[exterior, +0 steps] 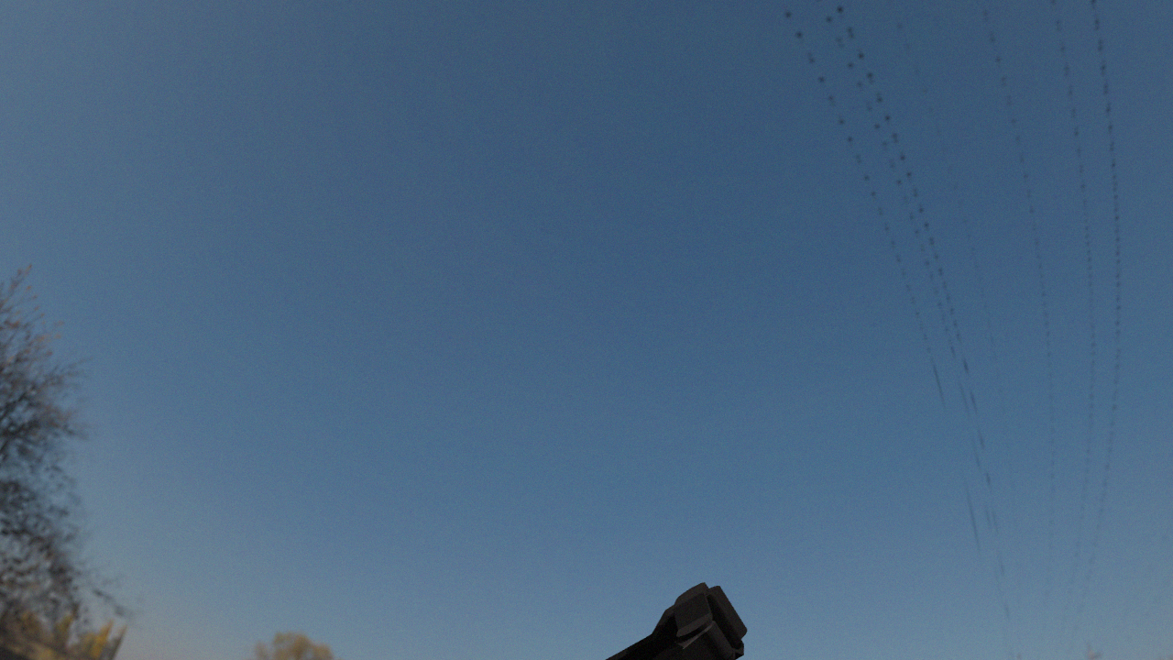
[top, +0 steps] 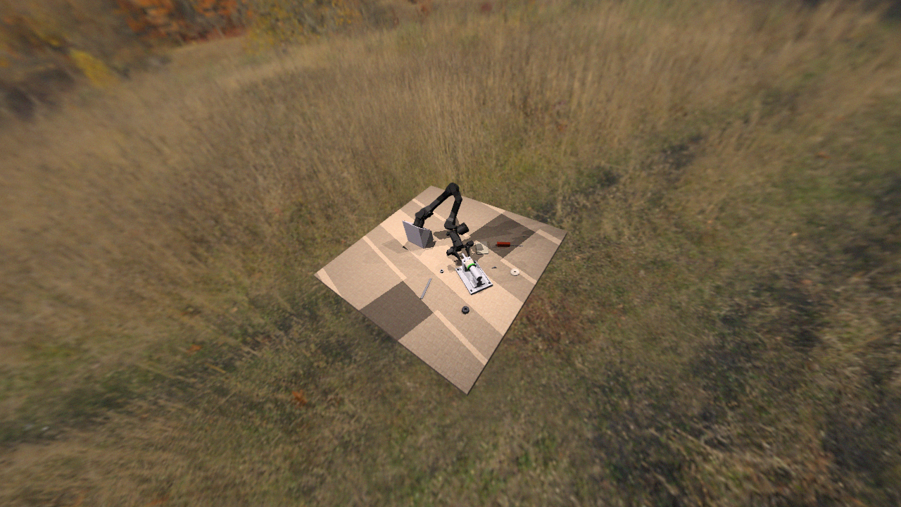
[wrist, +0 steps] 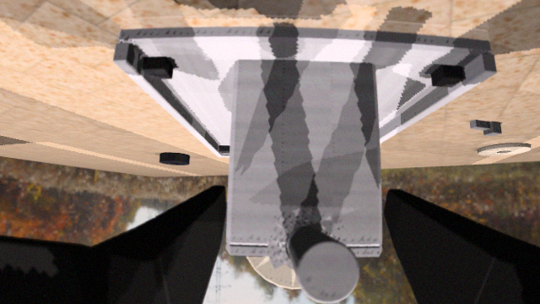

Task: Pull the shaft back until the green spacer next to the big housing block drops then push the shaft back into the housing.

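The baseplate (top: pixel 465 282) (wrist: pixel 329 47) carries an upright grey block (wrist: pixel 305 169). The shaft's round end (wrist: pixel 327 272) sticks out of the block toward the wrist camera. A pale round part (wrist: pixel 278 279) shows below the block's edge in the wrist view. The green spacer (top: pixel 469 265) shows as a small green band on the assembly in the top view; in the wrist view it is hidden. My gripper (top: pixel 462 253) (wrist: pixel 306 199) is partly open, with one finger on each side of the shaft end and a gap to it on both sides. The exterior view shows only a dark arm part, sky, trees and overhead lines.
A white disc (top: pixel 514 272) (wrist: pixel 504 149) and a small dark bracket (wrist: pixel 491 127) lie right of the baseplate. A black ring (top: pixel 464 309) (wrist: pixel 174 159) lies beyond it. A grey bar (top: pixel 426 289) lies left. A red-handled tool (top: pixel 503 243) and grey panel (top: pixel 417 234) are nearer the arm.
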Action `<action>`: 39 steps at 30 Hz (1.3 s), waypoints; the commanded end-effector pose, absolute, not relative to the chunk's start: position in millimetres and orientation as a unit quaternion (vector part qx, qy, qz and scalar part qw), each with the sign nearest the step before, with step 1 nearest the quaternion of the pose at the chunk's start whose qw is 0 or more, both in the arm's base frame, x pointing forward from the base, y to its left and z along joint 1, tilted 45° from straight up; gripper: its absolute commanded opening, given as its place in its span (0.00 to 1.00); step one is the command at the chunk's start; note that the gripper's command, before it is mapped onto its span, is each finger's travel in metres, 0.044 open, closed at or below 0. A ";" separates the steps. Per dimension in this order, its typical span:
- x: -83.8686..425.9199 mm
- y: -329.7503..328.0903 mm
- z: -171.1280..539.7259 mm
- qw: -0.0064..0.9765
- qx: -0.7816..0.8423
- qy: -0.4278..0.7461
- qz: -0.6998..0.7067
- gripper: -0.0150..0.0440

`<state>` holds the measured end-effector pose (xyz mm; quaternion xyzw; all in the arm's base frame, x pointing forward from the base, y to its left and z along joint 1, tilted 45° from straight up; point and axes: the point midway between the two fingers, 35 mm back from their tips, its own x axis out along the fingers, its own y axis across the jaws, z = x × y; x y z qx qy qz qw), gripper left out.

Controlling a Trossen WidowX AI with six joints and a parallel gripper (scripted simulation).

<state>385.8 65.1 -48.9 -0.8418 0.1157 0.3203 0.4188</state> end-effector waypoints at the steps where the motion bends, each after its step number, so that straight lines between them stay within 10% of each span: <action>1: 385.7 65.0 -49.0 0.419 -0.842 0.116 0.320 0.56; 10: 385.7 65.0 -49.0 0.419 -0.842 0.116 0.320 0.25; 39: 371.8 70.0 -44.1 0.417 -0.842 0.116 0.322 0.25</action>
